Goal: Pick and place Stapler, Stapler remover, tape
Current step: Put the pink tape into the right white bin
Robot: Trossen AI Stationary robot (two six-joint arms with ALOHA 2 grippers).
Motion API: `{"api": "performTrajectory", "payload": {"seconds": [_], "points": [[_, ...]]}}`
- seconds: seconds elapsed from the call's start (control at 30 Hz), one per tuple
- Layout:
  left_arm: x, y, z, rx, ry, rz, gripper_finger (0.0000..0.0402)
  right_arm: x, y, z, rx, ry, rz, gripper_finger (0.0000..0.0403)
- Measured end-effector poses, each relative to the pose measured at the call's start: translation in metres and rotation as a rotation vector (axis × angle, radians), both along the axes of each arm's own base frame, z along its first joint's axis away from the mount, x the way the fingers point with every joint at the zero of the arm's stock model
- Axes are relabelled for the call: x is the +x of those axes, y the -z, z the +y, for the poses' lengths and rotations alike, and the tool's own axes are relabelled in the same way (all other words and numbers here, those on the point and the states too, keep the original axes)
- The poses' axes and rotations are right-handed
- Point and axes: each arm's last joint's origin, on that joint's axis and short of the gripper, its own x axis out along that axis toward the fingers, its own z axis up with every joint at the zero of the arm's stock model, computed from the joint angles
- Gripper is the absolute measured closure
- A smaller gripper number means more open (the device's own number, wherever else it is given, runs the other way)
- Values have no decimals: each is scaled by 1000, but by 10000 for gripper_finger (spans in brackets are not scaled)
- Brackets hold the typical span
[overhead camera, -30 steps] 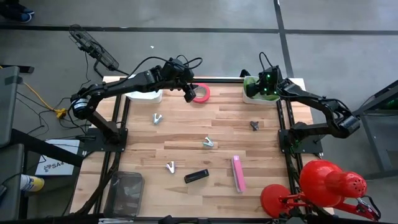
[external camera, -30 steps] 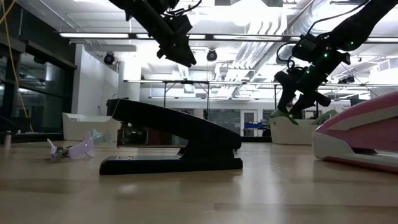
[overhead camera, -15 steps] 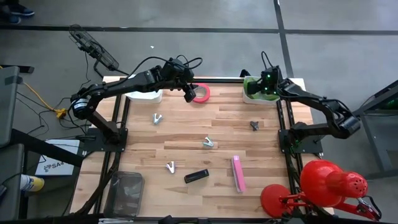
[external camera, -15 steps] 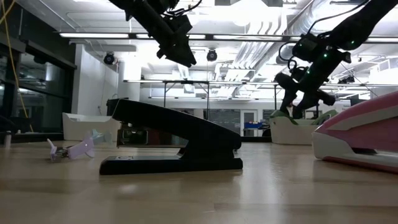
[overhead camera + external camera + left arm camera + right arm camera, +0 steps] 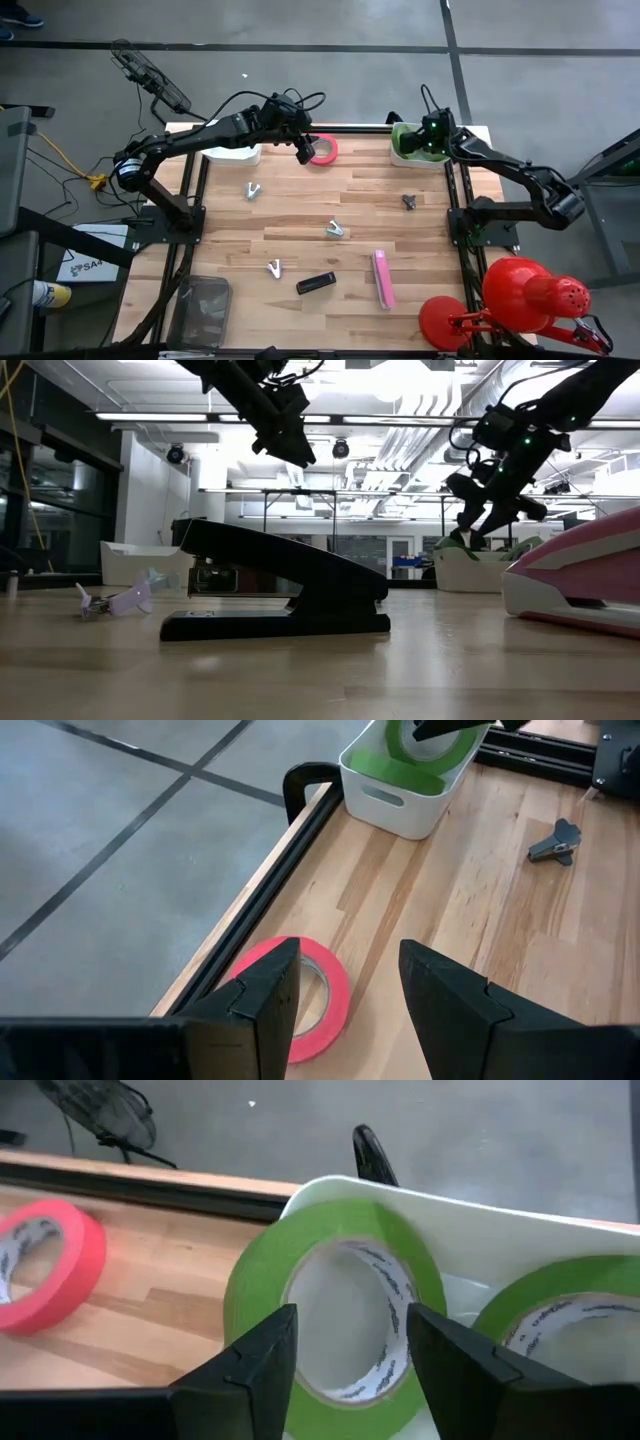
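A red tape roll (image 5: 323,149) lies flat at the far edge of the bench (image 5: 300,215). The left hand (image 5: 345,995) hovers well above it, fingers spread, gripping nothing. The right hand (image 5: 345,1355), also spread and empty, hangs over a white bin (image 5: 417,157) holding two green tape rolls (image 5: 335,1305). Nearer the front lie a black stapler (image 5: 316,283) and a pink stapler (image 5: 383,278).

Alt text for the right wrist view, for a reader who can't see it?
The right gripper, fingers open, hovers at a green tape roll leaning in a white bin beside a second green roll. A red tape roll lies on the wooden table.
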Motion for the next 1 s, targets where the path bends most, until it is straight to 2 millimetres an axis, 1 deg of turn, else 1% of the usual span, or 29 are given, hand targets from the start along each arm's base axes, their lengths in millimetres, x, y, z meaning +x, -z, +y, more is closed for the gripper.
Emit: {"api": "performTrajectory", "payload": {"seconds": [0.27, 0.5, 0.63, 0.73, 0.83, 1.0], "points": [[0, 0, 0, -2, 0, 5, 231, 15, -2, 10, 8, -95, -49, 242], [-3, 2, -1, -2, -16, 41, 231, 34, -12, 16, -73, -246, -161, 243], [-2, 6, -1, -19, 15, 60, 231, 44, -20, 20, -145, -361, -211, 242], [3, 13, 1, -24, 63, 77, 231, 49, -23, 23, -197, -407, -211, 242], [7, 23, 6, -50, 97, 101, 231, 51, -24, 24, -213, -406, -218, 241], [16, 54, 22, -117, 141, 172, 231, 52, -25, 24, -226, -422, -211, 240]]}}
